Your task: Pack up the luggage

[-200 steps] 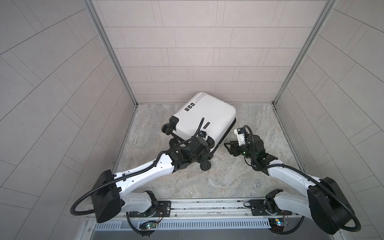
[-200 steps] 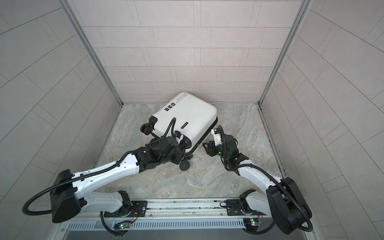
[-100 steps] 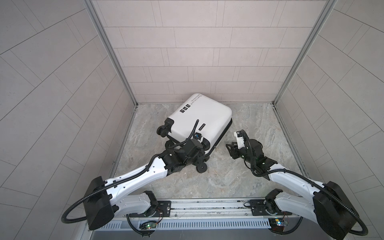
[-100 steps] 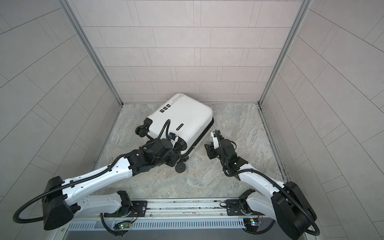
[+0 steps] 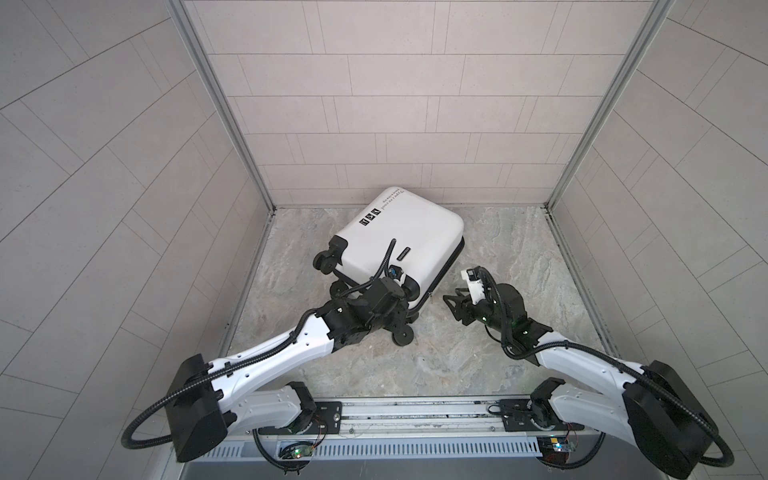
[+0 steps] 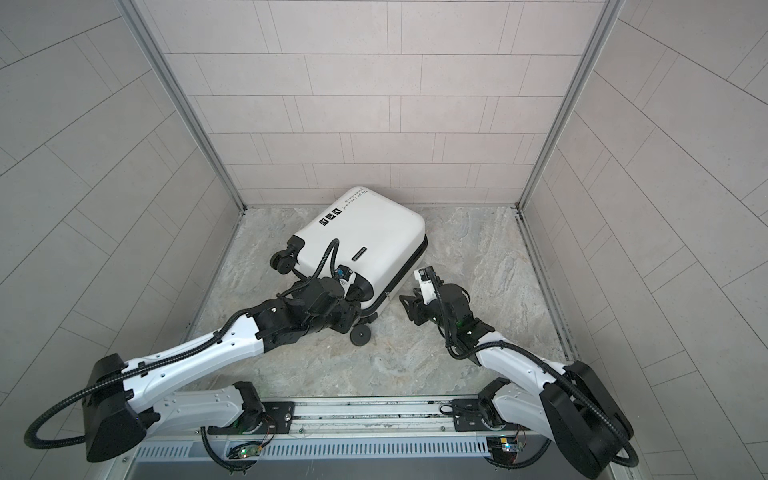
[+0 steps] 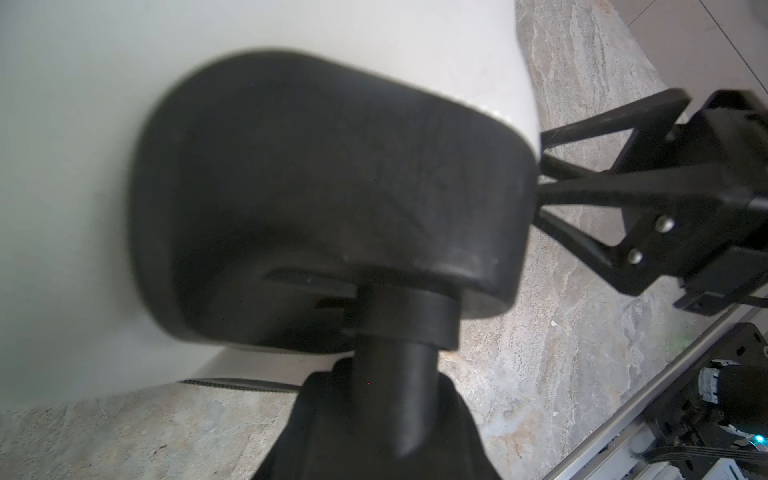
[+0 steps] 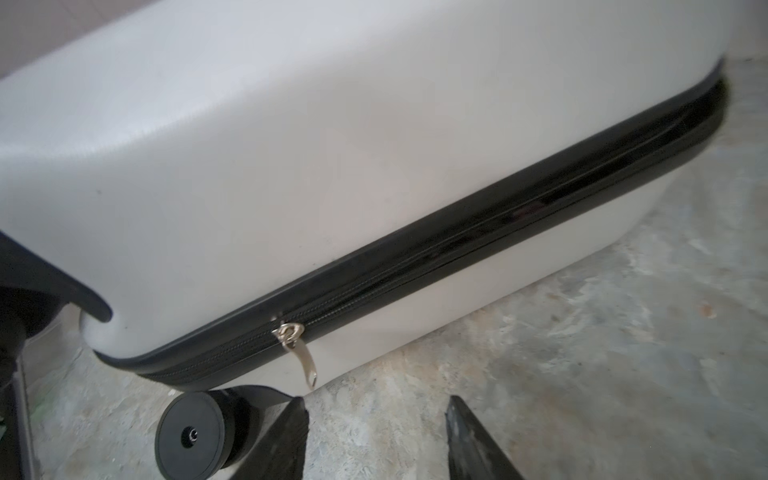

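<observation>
Dragged slightly leftward in both top views, the closed luggage [image 5: 409, 232] lies mid-frame on the table [image 5: 511, 257], left pincer [image 5: 397, 299] at its wheel corner, grip not discernible, right pincer [image 8: 376, 415] wide and empty just short of the zipper pull [image 8: 299, 353], likely its next target.

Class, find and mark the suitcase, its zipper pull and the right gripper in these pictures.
suitcase [image 5: 409, 232]: in a top view, white upper shell.
zipper pull [image 8: 301, 357]: right wrist view, silver hanging tab.
right gripper [image 8: 376, 409]: right wrist view, midway between its open fingertips.
</observation>
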`<state>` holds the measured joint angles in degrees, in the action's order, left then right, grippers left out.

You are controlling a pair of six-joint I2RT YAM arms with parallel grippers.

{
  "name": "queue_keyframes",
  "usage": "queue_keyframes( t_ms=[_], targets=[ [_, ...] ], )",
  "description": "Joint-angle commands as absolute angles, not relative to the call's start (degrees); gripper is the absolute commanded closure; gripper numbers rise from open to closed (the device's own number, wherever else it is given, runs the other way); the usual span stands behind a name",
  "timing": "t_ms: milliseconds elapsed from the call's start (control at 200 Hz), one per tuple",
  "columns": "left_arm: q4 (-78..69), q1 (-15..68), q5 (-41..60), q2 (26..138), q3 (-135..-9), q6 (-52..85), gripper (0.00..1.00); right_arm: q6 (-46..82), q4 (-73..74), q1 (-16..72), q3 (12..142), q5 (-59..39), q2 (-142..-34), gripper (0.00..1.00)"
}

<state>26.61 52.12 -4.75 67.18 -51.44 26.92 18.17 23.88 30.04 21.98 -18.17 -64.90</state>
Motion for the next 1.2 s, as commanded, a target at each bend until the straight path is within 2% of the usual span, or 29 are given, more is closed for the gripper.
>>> queue_keyframes(
  t_ms=[0, 460, 741, 1086, 1196],
  targets=[
    [25.2, 50.2, -11.6, 64.2, -52.1, 31.4, 1.0, 15.8, 26.7, 32.3, 24.1, -22.7, -68.2, 0.49],
    [25.5, 49.9, -11.2, 63.3, -51.7, 31.6, 1.0, 15.6, 31.8, 33.9, 28.9, -22.8, -79.5, 0.67],
    [25.7, 49.9, -11.0, 63.4, -51.6, 31.9, 1.0, 15.9, 33.0, 33.9, 30.2, -22.6, -81.7, 0.76],
    [25.7, 50.0, -10.8, 63.7, -51.8, 32.0, 1.0, 17.2, 35.7, 34.0, 30.7, -20.5, -82.7, 0.83],
    [25.7, 49.9, -10.8, 63.8, -51.9, 32.0, 1.0, 17.7, 35.9, 33.9, 31.0, -19.6, -82.7, 0.9]
  ],
)
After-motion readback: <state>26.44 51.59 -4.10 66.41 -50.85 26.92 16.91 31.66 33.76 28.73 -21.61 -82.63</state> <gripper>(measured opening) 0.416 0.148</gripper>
